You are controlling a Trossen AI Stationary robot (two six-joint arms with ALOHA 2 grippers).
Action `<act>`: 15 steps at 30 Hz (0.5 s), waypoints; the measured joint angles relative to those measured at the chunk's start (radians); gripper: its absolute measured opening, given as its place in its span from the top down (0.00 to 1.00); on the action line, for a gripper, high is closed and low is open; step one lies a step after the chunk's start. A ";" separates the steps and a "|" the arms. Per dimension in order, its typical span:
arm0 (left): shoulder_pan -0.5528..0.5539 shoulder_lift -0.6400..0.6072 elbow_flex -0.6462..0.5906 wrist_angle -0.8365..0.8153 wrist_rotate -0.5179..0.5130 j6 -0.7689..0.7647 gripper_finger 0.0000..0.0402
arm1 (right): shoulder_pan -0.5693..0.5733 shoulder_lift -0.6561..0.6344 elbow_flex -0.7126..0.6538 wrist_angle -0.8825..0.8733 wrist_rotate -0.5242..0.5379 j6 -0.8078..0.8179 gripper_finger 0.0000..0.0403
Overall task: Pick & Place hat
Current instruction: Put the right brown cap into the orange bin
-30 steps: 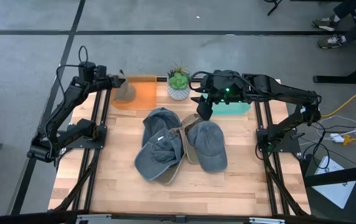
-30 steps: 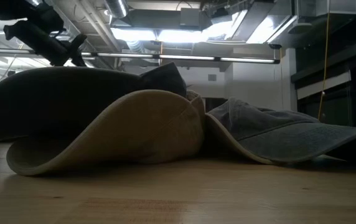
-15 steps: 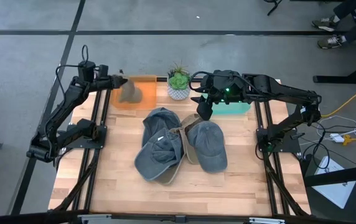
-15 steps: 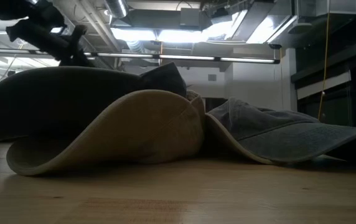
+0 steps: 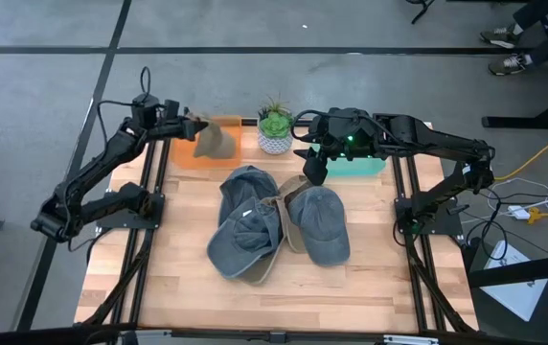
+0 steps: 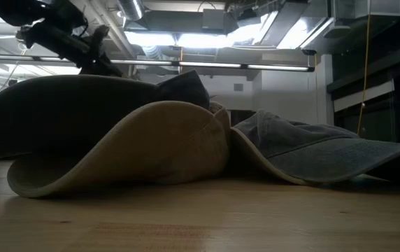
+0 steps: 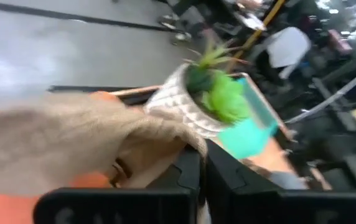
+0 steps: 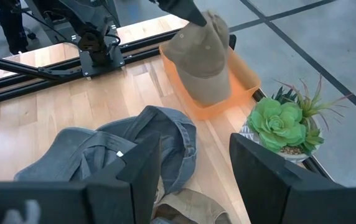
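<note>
My left gripper (image 5: pixel 189 126) is shut on a tan cap (image 5: pixel 216 142) that hangs over the orange tray (image 5: pixel 184 157) at the table's far left. The right wrist view shows this cap (image 8: pixel 204 62) dangling above the orange tray (image 8: pixel 243 79). My right gripper (image 5: pixel 311 166) is open and hovers by the teal bin (image 5: pixel 360 167), just beyond the pile of caps. In that pile, two grey-blue caps (image 5: pixel 243 222) (image 5: pixel 323 225) and a tan-brimmed cap (image 5: pixel 288 213) lie overlapping mid-table. The low view shows the tan brim (image 6: pixel 137 157) resting on the wood. My left gripper holds the tan cap by an edge of its cloth (image 7: pixel 187 138) close to a small metal buckle (image 7: pixel 118 169), pinched between the two fingers. In the right wrist view the fingers (image 8: pixel 189 12) come from above, slanting. The cap hangs below them over the tray; whether it touches the tray, I cannot tell.
A potted green succulent (image 5: pixel 275 128) stands at the far edge between the orange tray and the teal bin. Bare wood lies along the near edge (image 5: pixel 255 302). Arm frames run along both sides of the table.
My left gripper has carried the tan cap toward the table's right, from the orange tray's left part to its right part, nearer the plant. The cap has swung along beneath it. The pile of caps has stayed as it was.
</note>
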 joint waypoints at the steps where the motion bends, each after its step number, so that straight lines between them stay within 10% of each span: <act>1: -0.002 0.000 0.000 -0.007 -0.029 0.016 0.99 | 0.000 0.000 0.000 0.000 0.000 0.001 0.53; 15: -0.002 -0.008 0.000 -0.347 -0.249 0.189 0.97 | 0.000 0.000 0.000 0.000 0.000 0.007 0.53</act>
